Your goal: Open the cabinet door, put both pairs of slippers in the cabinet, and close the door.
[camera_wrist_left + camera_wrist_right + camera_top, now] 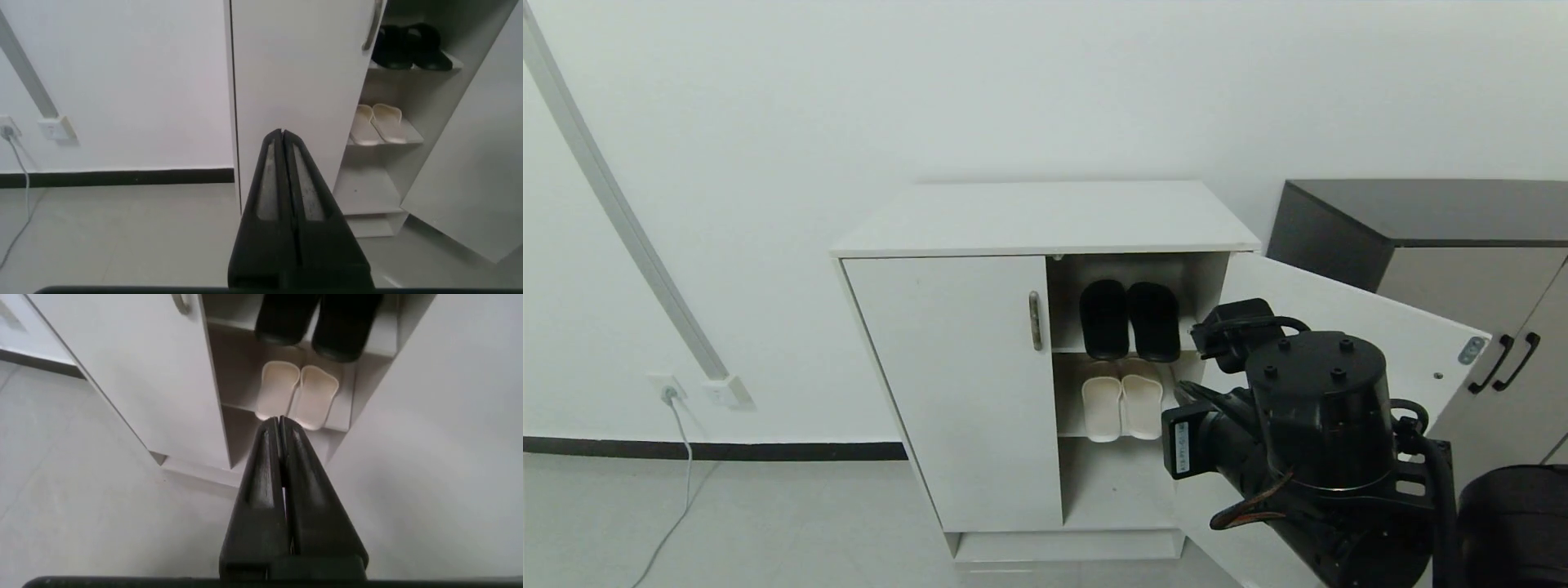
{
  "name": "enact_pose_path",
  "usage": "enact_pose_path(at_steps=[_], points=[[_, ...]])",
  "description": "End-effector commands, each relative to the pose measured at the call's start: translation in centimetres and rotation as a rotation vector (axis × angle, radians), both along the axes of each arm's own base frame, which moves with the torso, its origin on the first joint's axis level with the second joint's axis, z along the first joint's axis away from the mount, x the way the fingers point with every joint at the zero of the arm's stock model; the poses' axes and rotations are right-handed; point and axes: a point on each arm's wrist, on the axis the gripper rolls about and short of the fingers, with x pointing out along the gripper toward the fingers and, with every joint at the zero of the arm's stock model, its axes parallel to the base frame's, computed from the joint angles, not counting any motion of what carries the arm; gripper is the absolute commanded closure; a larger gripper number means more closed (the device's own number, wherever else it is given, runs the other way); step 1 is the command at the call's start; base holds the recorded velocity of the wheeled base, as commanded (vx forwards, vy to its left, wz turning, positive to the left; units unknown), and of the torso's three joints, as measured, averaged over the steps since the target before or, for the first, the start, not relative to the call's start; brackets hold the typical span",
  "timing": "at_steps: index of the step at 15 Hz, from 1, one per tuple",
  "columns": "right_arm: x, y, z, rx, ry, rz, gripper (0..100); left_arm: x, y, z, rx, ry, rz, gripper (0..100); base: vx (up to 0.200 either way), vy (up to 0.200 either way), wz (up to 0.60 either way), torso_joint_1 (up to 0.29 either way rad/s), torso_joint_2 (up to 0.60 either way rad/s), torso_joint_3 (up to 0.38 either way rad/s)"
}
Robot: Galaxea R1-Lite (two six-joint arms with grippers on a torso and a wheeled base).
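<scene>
Cabinet (1045, 216): white, two doors, standing against the wall on a grey floor
Left door (947, 384): closed flat against the cabinet front, with a metal handle (1035, 320) at its inner edge
Right door (1347, 327): swung wide open from the cabinet's right side, inner face showing
Black slippers (1129, 320): a pair side by side on the cabinet's top shelf, behind the open half
White slippers (1121, 398): a pair side by side on the cabinet's middle shelf, directly under the black pair
Right gripper (282, 423): fingers pressed together and holding nothing; it is in front of the cabinet's open half, low, pointing toward the white slippers, with the open door's inner face just beside it; whether it touches the door cannot be told from the wrist view
Left gripper (281, 135): fingers closed tip to tip, nothing between them; held well back from the cabinet, facing its closed left door
Grey cabinet (1462, 245): dark-topped unit with black handles, just right of the white cabinet, behind the open door
Wall socket (666, 388): low on the wall, well left of the cabinet, with a cable (682, 457) trailing to the floor
</scene>
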Motion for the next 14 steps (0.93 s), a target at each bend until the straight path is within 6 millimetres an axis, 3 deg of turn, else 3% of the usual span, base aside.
enact_pose_path(at_steps=[1, 14], points=[[0.01, 0.06, -0.07, -0.002, 0.001, 0.001, 100, 0.01, 0.0, 0.0, -0.001, 0.001, 0.0, 100, 0.0, 0.0, 0.0, 0.188, -0.5, -0.315], [0.0, -0.04, 0.16, 0.004, -0.004, -0.001, 100, 0.01, 0.0, 0.0, 0.001, 0.001, 0.0, 100, 0.0, 0.0, 0.0, 0.23, -0.54, -0.317]])
